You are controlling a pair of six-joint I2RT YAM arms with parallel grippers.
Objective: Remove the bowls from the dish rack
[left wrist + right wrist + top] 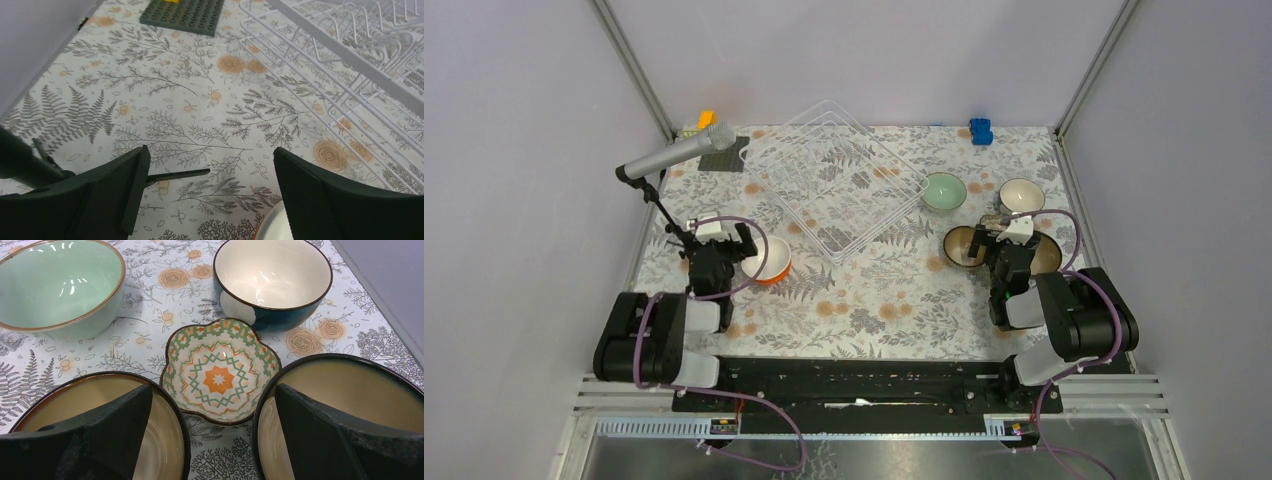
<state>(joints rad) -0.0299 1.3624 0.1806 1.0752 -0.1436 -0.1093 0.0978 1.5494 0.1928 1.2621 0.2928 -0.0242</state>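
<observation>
we see the left end effector (212, 175) wide open beside the orange bowl (771, 260), right end effector (214, 410) open above two brown bowls (350, 390), dish rack (834, 180) in the middle of the desk (864, 300), mint bowl (944, 191) just right of it

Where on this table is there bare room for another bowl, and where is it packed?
Bare: the near middle, between the orange bowl and the brown bowls, in front of the rack; also the left strip between mat and orange bowl. Crowded: the right side, four bowls bunched around the patterned bowl.

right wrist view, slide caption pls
Open fingers frame the patterned bowl; brown bowls beside, mint bowl and teal bowl behind
</observation>
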